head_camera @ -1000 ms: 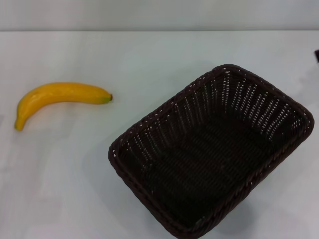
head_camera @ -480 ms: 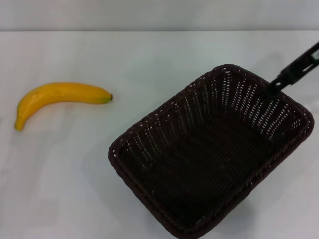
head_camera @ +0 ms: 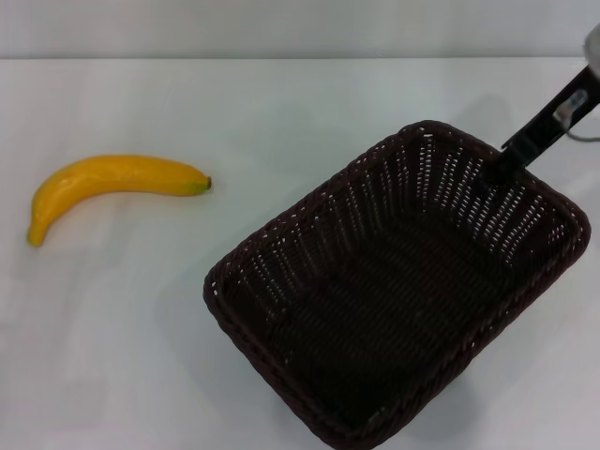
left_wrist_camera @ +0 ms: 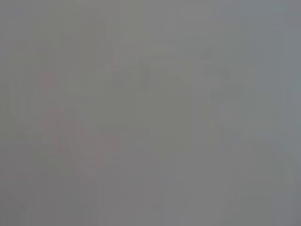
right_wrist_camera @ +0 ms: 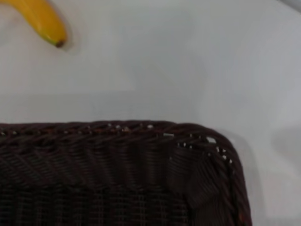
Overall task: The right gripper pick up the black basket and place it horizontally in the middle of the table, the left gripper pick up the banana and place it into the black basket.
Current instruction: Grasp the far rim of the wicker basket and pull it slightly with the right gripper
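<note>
The bench [head_camera: 281, 103] is plain white with a faint bluish-grey tint and no pattern. The banana [head_camera: 112, 183] is smooth yellow, deepening toward orange along its upper curve, with a small dark tip and a touch of green beside it; the right wrist view shows the same yellow end [right_wrist_camera: 44, 23] with its dark brown point. The black basket [head_camera: 398, 286] is dark brown-black wicker, woven in fine horizontal rows on the floor, with openwork sides where white shows through in small vertical slots, and a braided rim [right_wrist_camera: 117, 129]. The right gripper [head_camera: 514, 155] is black, with a silver-white part above it.
</note>
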### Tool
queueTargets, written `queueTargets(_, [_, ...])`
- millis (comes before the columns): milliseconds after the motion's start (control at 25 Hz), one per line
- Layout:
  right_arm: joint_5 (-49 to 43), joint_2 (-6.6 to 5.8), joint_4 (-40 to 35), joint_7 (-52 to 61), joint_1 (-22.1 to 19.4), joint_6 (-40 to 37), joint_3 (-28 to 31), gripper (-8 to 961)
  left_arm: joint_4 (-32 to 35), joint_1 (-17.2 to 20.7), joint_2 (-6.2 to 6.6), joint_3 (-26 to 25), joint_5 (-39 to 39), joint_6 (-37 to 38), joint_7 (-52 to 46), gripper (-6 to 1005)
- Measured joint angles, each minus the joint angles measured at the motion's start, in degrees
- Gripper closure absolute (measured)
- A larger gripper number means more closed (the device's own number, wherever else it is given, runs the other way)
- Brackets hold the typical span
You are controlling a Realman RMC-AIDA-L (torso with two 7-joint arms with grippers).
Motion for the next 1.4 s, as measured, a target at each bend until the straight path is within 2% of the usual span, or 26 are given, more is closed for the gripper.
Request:
queueTargets(200, [-0.5, 0.13, 4.4, 0.8, 1.1, -3.7, -3.2, 115, 0.0, 0.3, 0.00, -0.1, -0.1, 0.0, 0.1, 134])
queueTargets(520, [-4.0, 0.05, 11.4, 1.6, 5.1, -6.6, -6.1, 115, 0.0, 0.8, 0.00, -0.1, -0.1, 0.3, 0.2, 137])
queueTargets(720, [-5.4, 0.00, 15.0, 1.7, 7.8, -6.0, -9.4, 192, 0.0, 1.0, 0.00, -0.1, -0.2, 1.0, 0.2, 138])
queueTargets(960, [-7.3, 0.18, 15.2, 2.5, 9.8, -4.6, -11.0, 285, 0.0, 1.0, 0.00, -0.1, -0.3, 2.2, 0.2, 140])
queueTargets(1400, [-7.6, 0.06, 17.0, 7.9, 12.1, -3.3, -10.8, 705, 0.0, 1.4, 0.00, -0.2, -0.4, 1.8, 0.2, 143])
